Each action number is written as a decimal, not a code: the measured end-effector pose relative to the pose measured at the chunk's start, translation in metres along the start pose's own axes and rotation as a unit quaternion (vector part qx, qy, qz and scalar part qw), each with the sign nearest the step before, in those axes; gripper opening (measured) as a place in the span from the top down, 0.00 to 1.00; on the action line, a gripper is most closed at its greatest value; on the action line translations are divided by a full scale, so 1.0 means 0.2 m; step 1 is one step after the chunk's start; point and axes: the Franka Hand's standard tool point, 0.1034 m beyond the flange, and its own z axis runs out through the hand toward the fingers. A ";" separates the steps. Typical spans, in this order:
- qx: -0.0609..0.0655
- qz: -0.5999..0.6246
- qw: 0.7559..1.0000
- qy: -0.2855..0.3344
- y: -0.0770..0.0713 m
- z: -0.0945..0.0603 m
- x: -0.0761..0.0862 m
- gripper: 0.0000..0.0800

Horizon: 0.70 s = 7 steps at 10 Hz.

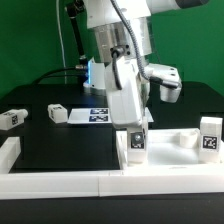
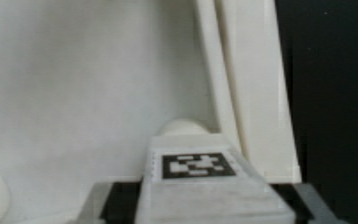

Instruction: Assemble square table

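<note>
Square table slab (image 1: 168, 150) lies flat on the black worktop (image 1: 60, 140), toward the exterior view's right and just behind the front border rail (image 1: 60, 182). Jaws clamped on the held leg (image 1: 133, 142), upright and tag outward, at the slab's left-hand corner beside its raised rim (image 2: 247, 80); contact with the slab cannot be told. Right leg stands on the slab, in its right-hand back corner. Loose on the worktop: middle leg (image 1: 57, 113) and far-left leg (image 1: 10, 118) well apart from it.

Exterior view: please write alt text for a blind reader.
The claw holds a short white blocky plastic leg with a black-and-white tag upright at the edge of a white square plastic slab. Another tagged leg stands at the exterior view's right.
</note>
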 end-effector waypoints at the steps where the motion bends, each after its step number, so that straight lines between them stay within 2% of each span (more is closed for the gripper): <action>1: 0.000 -0.003 1.000 0.000 0.00 0.00 0.00 0.59; 2: 0.001 -0.035 0.999 0.002 0.00 0.00 0.00 0.59; 3: 0.013 -0.134 0.991 0.015 -0.02 -0.01 -0.01 0.32; 4: 0.025 -0.236 0.971 0.024 -0.03 -0.02 0.00 0.22; 7: 0.023 -0.336 0.941 0.030 -0.02 -0.02 0.01 0.19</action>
